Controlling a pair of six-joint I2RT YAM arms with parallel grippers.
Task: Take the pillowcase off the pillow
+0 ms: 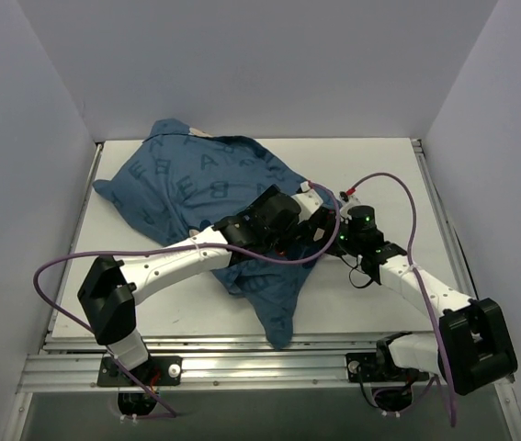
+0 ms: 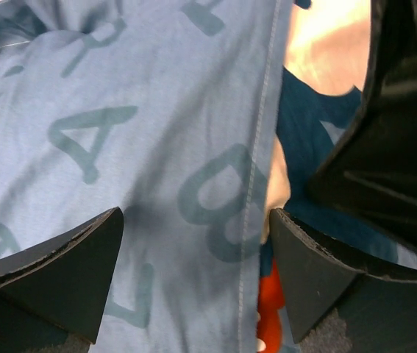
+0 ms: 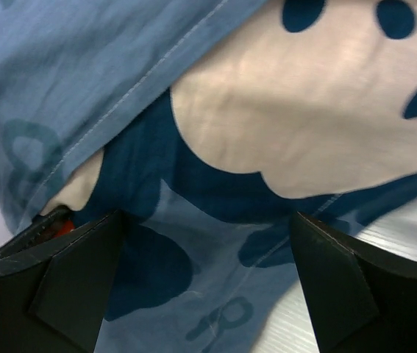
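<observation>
The dark-blue pillowcase (image 1: 196, 179), printed with letters, lies bulging from the far left to the near middle of the table. The pillow is hidden inside it; only a small white patch (image 1: 202, 134) shows at the far edge. My left gripper (image 1: 310, 228) and right gripper (image 1: 330, 235) meet at the cover's right edge. In the left wrist view the gripper (image 2: 193, 220) is open over the fabric (image 2: 120, 110), astride a stitched hem (image 2: 256, 147), with a red bow print (image 2: 271, 309) by the right finger. In the right wrist view the gripper (image 3: 208, 220) is open over fabric (image 3: 83, 73) with a cream mouse-face print (image 3: 318, 118).
White walls close in the table (image 1: 379, 175) on the left, back and right. An aluminium rail (image 1: 242, 367) runs along the near edge by the arm bases. Purple cables (image 1: 407, 202) loop over both arms. The right gripper's dark body (image 2: 399, 132) is close to my left fingers.
</observation>
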